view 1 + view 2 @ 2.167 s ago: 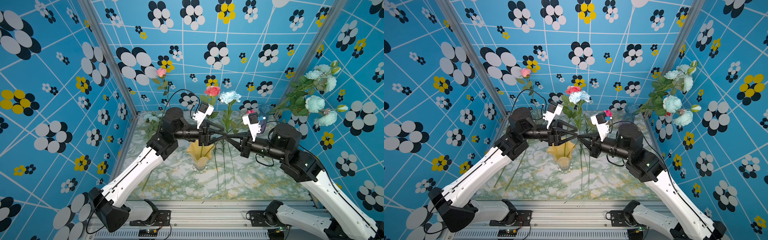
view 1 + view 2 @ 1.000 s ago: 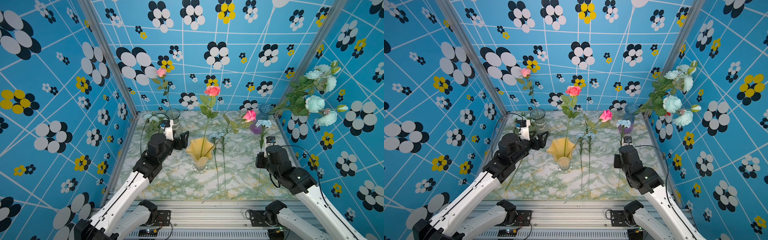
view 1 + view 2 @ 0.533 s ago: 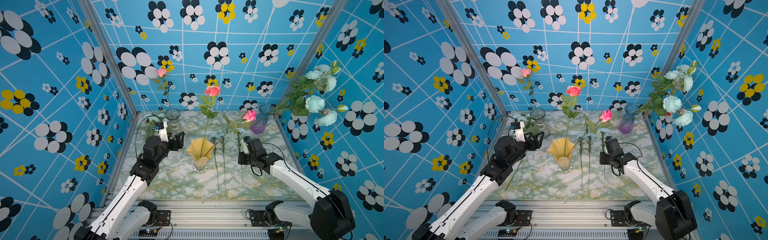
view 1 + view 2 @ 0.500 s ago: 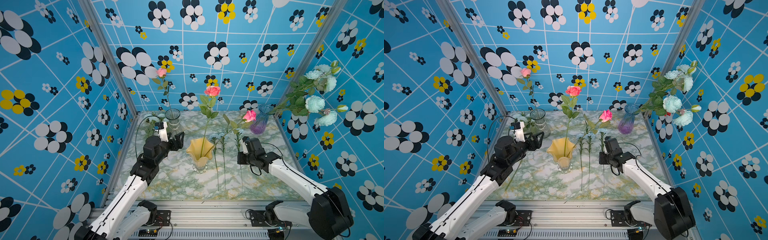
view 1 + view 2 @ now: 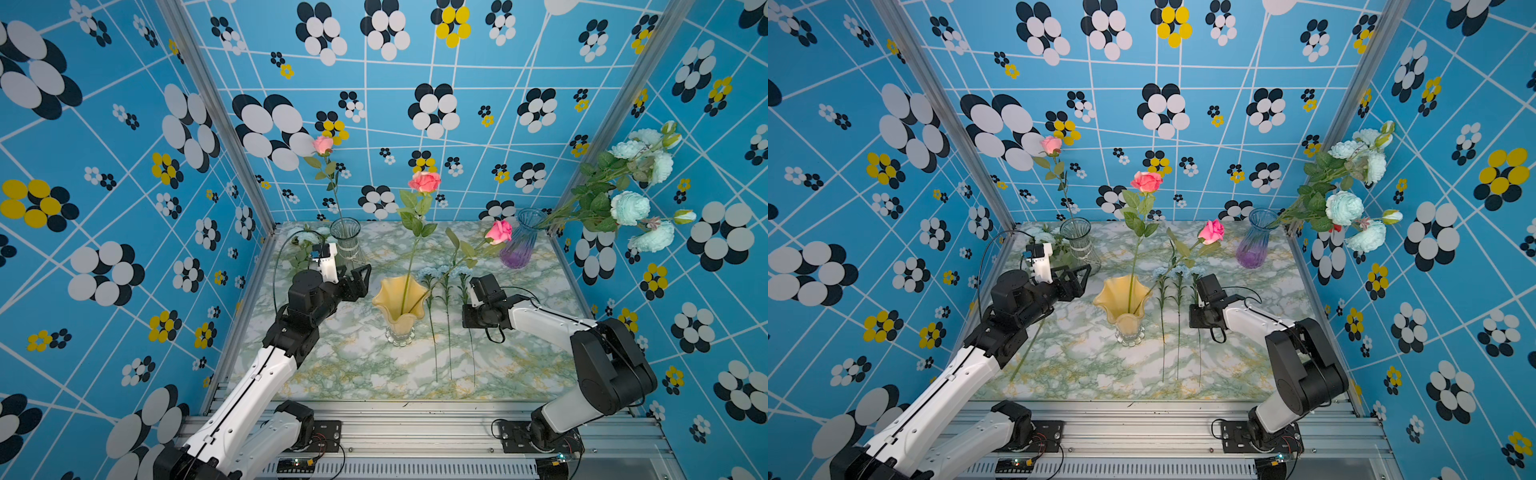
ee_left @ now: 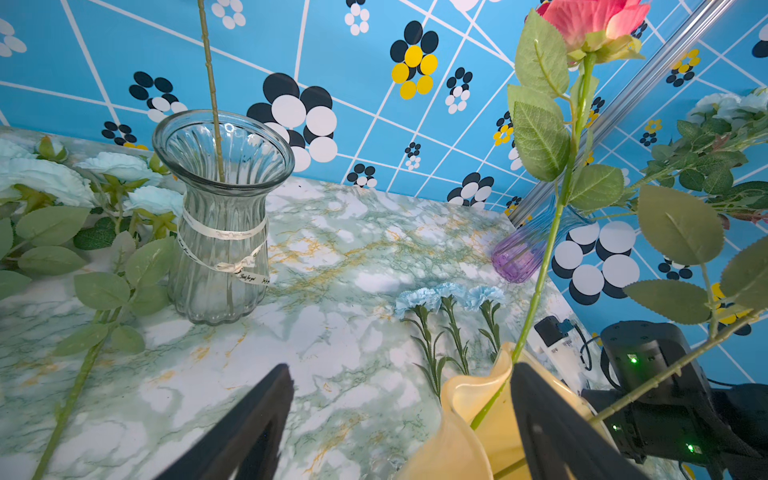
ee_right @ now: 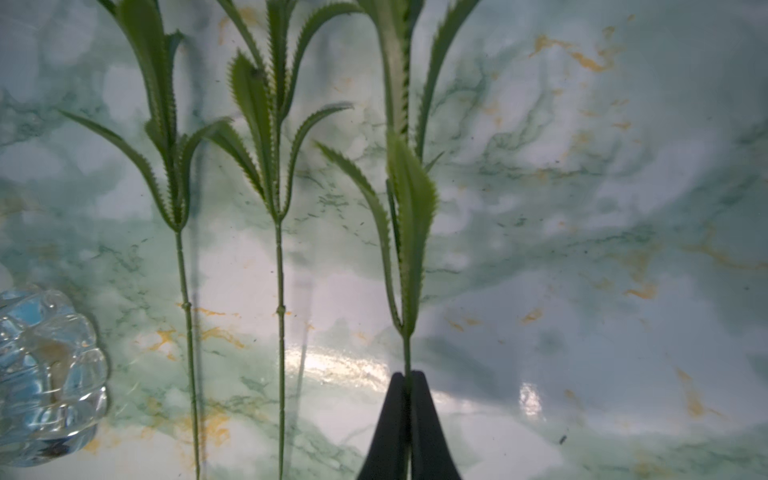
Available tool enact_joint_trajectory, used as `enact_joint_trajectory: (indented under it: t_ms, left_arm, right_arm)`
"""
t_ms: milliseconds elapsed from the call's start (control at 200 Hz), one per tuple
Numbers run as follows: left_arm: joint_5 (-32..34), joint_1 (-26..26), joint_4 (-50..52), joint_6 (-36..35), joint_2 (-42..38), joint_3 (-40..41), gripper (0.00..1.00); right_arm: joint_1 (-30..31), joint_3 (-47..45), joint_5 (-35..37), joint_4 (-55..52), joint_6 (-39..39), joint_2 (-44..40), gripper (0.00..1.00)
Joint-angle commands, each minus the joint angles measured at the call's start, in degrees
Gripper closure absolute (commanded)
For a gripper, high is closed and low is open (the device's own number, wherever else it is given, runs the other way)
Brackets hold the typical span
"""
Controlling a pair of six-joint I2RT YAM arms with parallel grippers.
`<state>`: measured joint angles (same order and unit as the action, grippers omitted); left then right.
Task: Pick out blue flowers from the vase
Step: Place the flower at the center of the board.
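- Where the green-veined, marble-patterned tabletop (image 5: 353,361) spreads between the two arms, it carries three vases and a row of flowers already laid out.
- At the back right corner, a big mint-blue peony spray with leaves and buds (image 5: 629,208) leans out of a purple-tinted ribbed glass vase (image 5: 517,249). A second such spray (image 6: 45,183) lies on the table beside the clear ribbed glass vase with a ribbon (image 5: 347,241).
- The ruffled yellow glass vase (image 5: 400,305) stands mid-table and holds only two pink roses on leafy stems (image 5: 424,181). No blue bloom shows in it.
- The left gripper (image 5: 360,282) hangs just beside that vase, its jaws spread wide and empty.
- Three small pale blue ruffled carnations on thin stems (image 6: 449,291) lie side by side, just to the right of the yellow vase, blooms toward the back wall.
- The right gripper (image 7: 407,376) is pinched tight on the stem of the carnation nearest it (image 7: 405,249), low over the marble, parallel to the other two stems.
- This looks like the set-down of the third carnation. The next move would be to part the jaws and rise straight up, so the stem is not dragged out of its row.
- After that, the peony spray in the purple vase seems to remain. Its thick stem would want a grasp near the rim.
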<state>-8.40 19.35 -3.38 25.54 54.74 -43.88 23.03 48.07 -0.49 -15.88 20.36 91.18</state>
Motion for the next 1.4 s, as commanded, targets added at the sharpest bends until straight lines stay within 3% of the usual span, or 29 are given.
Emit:
enact_joint_trajectory:
  t_ms: [0, 80, 250, 465, 575, 724, 1029, 1219, 1394]
  left_arm:
    - [-2.12, -0.50, 0.34, -0.15, 0.90, -1.79, 0.15]
    - [-2.96, -0.50, 2.29, -1.27, 1.64, -3.09, 0.15]
    - [-3.24, -0.43, 15.73, -7.07, 4.84, -9.93, 0.14]
    - [-5.62, 0.19, 24.75, -8.70, 5.49, -13.83, 0.12]
    - [-6.96, 0.42, 34.27, -11.00, 7.85, -20.18, 0.12]
    - [-6.41, 2.94, 46.24, -12.84, 11.22, -29.59, 0.11]
    - [-8.80, 5.78, 52.08, -15.27, 21.51, -37.15, 0.09]
    - [-8.92, 6.64, 54.69, -17.86, 27.36, -39.91, 0.14]
    - [-6.38, 7.36, 54.84, -18.33, 29.19, -40.18, 0.28]
  right_arm:
    - [-0.33, 1.41, 2.08, 1.11, 0.59, 1.78, 1.00]
    - [-0.35, 1.29, 1.57, 1.62, 0.39, 2.76, 1.00]
    - [-0.27, -0.04, 1.68, 1.58, 0.82, -0.52, 0.74]
    - [0.59, -4.60, 4.33, 0.01, 1.93, -15.51, 0.46]
    - [1.53, -5.95, 3.17, -0.48, 3.15, -23.86, 0.39]
    - [3.41, -7.52, 0.93, 0.10, 3.37, -31.75, 0.37]
    - [3.26, -17.06, 4.50, 4.12, 3.09, -45.51, 0.32]
    - [3.19, -18.68, 5.18, 5.51, 3.27, -45.67, 0.33]
    - [3.26, -18.25, 4.99, 5.65, 2.85, -44.16, 0.35]
